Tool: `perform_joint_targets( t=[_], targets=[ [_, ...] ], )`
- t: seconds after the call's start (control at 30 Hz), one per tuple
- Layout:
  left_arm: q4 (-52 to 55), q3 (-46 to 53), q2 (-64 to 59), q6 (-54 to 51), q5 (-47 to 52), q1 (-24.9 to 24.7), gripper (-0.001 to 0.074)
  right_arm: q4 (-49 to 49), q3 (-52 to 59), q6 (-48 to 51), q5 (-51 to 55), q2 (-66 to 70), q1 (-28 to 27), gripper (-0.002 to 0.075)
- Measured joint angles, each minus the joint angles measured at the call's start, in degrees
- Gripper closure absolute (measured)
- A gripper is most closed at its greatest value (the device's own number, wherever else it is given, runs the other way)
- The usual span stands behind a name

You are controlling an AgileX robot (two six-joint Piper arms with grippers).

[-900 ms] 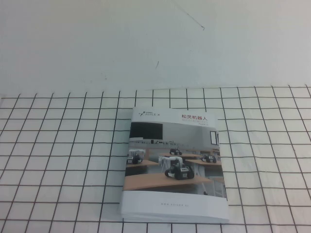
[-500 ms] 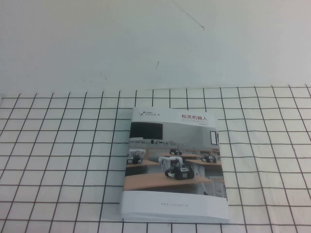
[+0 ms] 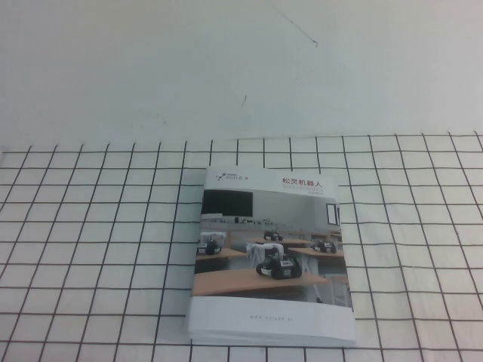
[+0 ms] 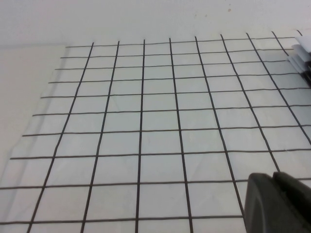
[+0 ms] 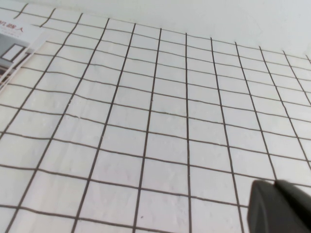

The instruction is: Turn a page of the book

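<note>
**Closed booklet waited between two parked grippers**

My right gripper (image 5: 279,206) hung low over bare gridded mat with its jaws clamped together on nothing, only a dark corner of it showing in its wrist camera. Of my left gripper (image 4: 277,201) I saw a similar dark corner above the mat, and its jaws too were shut on nothing. Neither arm appeared in the high camera. The thin white softcover booklet (image 3: 270,260) lay flat and closed on the white cloth with its black grid (image 3: 90,249), centred near the table's front edge, its long axis running away from me. Its glossy front leaf, printed with small wheeled robots on wooden desks (image 3: 272,256), faced up, untouched. The booklet's edge sat off to the right gripper's left (image 5: 14,48) and the left gripper's right (image 4: 301,56), well apart from both; I judged neither clearly nearer.
</note>
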State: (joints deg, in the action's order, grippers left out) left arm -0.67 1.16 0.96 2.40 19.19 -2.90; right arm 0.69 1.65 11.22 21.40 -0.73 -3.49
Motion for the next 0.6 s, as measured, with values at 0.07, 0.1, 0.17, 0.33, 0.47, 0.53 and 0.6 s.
perform_joint_targets(
  t=[0.07,0.1,0.17,0.33,0.47,0.53,0.6],
  targets=[
    [0.0,0.1,0.0,0.0,-1.4,0.0,0.0738,0.0,0.0,0.2,-0.6,0.0,0.0,0.0728],
    [0.0,0.2,0.0,0.0,-2.8,0.0,0.0738,0.0,0.0,0.2,-1.5,0.0,0.0,0.0728],
    [0.1,0.5,0.0,0.0,-6.9,0.0,0.0738,0.3,0.0,0.4,-4.3,0.0,0.0,0.0728],
    [0.1,0.5,0.0,0.0,-21.5,0.0,0.0738,0.5,0.0,0.5,-20.0,0.0,0.0,0.0728],
    [0.1,0.5,0.0,0.0,-35.7,0.0,0.0738,0.5,0.0,0.5,-36.8,0.0,0.0,0.0728],
    [0.1,0.5,0.0,0.0,-41.9,0.0,0.0738,0.5,0.0,-0.6,-45.0,0.0,0.0,0.0728],
    [0.1,0.5,0.0,0.0,-48.3,0.0,0.0738,0.5,0.0,-2.4,-52.9,0.0,0.0,0.0728]
  ],
)
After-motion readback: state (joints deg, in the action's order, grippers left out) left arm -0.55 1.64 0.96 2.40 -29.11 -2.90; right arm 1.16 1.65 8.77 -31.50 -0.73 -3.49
